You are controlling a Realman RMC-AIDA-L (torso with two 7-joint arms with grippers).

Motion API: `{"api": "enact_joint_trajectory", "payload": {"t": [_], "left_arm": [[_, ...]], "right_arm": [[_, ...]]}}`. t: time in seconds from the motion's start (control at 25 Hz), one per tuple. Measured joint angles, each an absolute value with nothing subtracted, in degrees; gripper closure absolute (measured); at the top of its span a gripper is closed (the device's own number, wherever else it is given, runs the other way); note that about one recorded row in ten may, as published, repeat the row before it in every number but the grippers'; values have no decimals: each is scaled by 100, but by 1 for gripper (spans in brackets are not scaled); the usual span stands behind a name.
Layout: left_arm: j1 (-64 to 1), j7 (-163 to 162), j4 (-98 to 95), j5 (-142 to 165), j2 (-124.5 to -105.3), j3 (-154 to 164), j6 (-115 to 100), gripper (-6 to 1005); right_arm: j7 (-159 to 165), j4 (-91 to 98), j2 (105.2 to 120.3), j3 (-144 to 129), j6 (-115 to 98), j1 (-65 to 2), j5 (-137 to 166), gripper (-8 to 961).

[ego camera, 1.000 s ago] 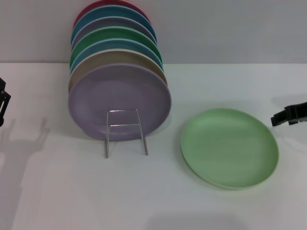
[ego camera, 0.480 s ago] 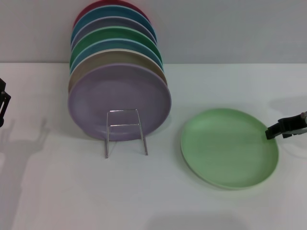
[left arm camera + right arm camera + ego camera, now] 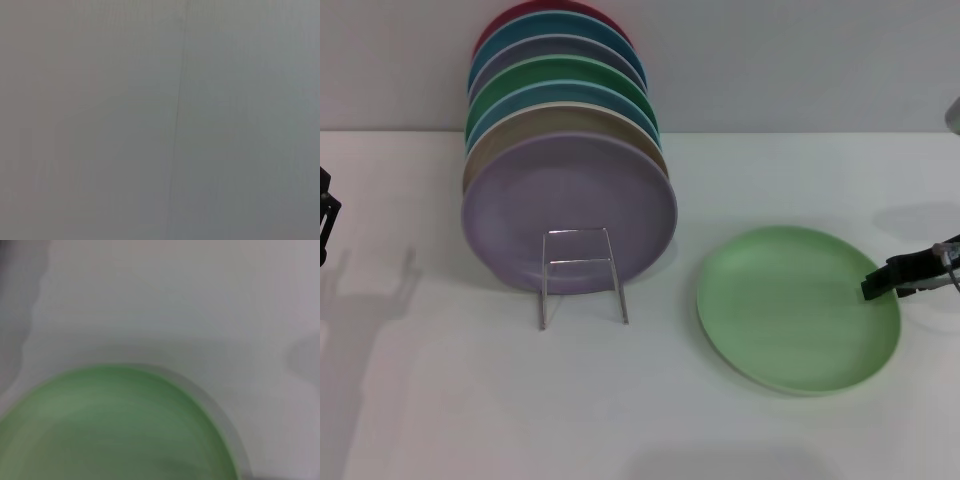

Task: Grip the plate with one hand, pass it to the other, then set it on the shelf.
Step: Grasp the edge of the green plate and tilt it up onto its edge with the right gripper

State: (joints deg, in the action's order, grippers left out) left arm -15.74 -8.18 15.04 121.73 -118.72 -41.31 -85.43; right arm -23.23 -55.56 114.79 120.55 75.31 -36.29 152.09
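At the far left edge of the head view, mid-height, your left gripper (image 3: 326,215) sat parked above the white table (image 3: 440,400), and I could not tell how its fingers stood. In the upper left, a row of coloured plates stood on edge, the lilac plate (image 3: 570,205) foremost. Just below it, the shelf (image 3: 582,275) showed its upright wire loop. Right of centre, the plate (image 3: 798,307) lay flat on the table, well apart from the shelf. At the right edge your right gripper (image 3: 873,284) reached over the plate's rim; whether its fingers were spread or pinching, I could not tell
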Motion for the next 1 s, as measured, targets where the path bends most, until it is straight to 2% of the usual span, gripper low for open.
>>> {"api": "enact_joint_trajectory", "payload": {"t": [0.36, 0.56, 0.76, 1.0], "left_arm": [[-1562, -818, 1503, 12173, -11865, -4131, -8549, 167], [-1545, -818, 1503, 12173, -11865, -4131, -8559, 167], [-1536, -818, 1503, 12173, -11865, -4131, -8568, 167], [-1529, -818, 1503, 12173, -11865, -4131, -8604, 167]], "right_arm": [[-2319, -5494, 11479, 12058, 7592, -3665, 15207, 486], [-2305, -5491, 11479, 12059, 7618, -3655, 15210, 627], [-2296, -5491, 11479, 12063, 7640, -3641, 15227, 832], [-2288, -5492, 11479, 12058, 7647, -3627, 15237, 836]]}}
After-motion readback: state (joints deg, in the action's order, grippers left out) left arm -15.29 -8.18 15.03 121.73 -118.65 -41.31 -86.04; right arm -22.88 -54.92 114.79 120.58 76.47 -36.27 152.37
